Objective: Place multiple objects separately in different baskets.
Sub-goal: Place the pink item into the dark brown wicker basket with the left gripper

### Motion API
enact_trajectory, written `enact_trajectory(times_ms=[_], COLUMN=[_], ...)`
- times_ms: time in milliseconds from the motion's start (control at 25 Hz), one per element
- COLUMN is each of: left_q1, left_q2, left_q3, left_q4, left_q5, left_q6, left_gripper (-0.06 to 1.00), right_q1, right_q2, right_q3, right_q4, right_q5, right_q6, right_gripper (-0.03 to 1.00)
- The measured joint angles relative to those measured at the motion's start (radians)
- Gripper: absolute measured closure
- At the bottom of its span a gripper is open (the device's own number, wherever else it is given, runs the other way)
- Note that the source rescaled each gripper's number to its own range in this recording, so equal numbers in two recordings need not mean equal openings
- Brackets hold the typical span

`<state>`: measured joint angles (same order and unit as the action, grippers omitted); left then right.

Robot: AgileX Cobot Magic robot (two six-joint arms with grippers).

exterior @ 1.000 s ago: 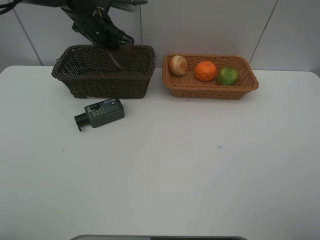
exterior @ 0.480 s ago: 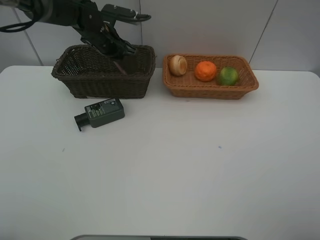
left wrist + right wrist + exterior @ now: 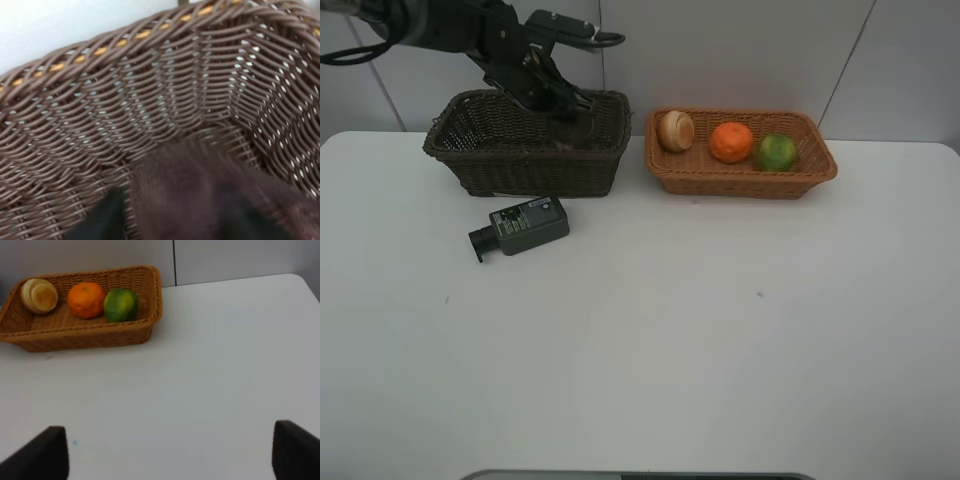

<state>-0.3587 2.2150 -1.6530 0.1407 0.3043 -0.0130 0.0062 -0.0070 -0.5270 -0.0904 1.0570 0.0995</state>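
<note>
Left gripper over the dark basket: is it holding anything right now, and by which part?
It cannot be told: the left gripper is inside the dark basket, and its wrist view shows the basket's weave and a blurred mauve shape.

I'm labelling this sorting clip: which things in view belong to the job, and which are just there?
Job: dark brown basket, tan basket, beige round item, orange, green fruit, dark bottle.
Just there: white table, tiled wall.

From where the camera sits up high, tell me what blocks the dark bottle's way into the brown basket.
Nothing visible on the table does. The dark bottle lies on the bare table just in front of the brown basket; only the basket's front wall is between, and the left arm hangs over its back right corner.
</note>
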Motion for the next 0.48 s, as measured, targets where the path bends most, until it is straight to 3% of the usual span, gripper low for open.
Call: enact_trajectory(times_ms=[40, 200, 280, 480], left_q1=[0.000, -0.002, -0.002, -0.002], left_q2=[0.000, 0.000, 0.000, -0.075], left_q3=[0.000, 0.000, 0.000, 0.000], left_q4=[0.000, 0.000, 0.000, 0.000], left_q5=[0.001, 0.013, 0.032, 0.191], left_q6=[0.004, 0.013, 0.013, 0.040], left_gripper=[0.14, 0.01, -0.01, -0.01], right_q1=[0.000, 0.000, 0.000, 0.000], right_q2=[0.000, 0.000, 0.000, 0.000], right_q3=[0.000, 0.000, 0.000, 0.000], right_q4=[0.000, 0.000, 0.000, 0.000], right_q5=[0.000, 0.000, 0.000, 0.000], right_q6=[0.000, 0.000, 0.000, 0.000], right_gripper=[0.21, 0.21, 0.21, 0.21])
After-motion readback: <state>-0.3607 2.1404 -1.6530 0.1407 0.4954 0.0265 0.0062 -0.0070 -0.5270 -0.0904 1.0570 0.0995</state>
